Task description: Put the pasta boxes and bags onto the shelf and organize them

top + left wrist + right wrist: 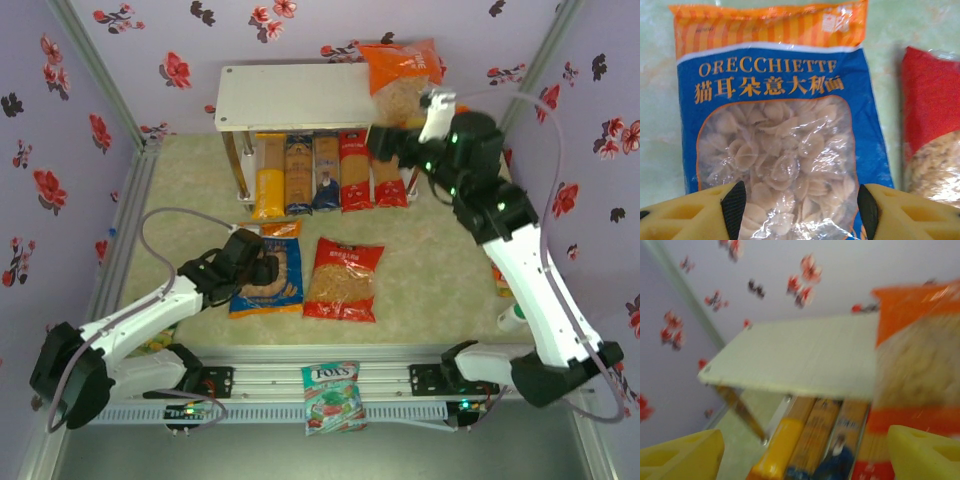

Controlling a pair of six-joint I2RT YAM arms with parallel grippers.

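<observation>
On shelf [290,95]: pasta boxes [325,172], orange bag [400,85] | pending: red bag [343,280], blue bag [780,140] being straddled | left gripper [797,205], right gripper [805,447]: jaws apart

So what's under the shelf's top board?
Five spaghetti packs lie side by side: one yellow, two dark blue, two red. The top board covers their far ends and whatever is behind them.

The blue pasta bag [780,130] carries "ORECCHIETTE" in orange capitals, its last letter partly lost in glare, with the Chinese line "猫耳朵意大利面" beneath it, while the small green candy bag [331,395] on the near rail reads "FOX'S" across its top; other print is too small or blurred to read.
</observation>
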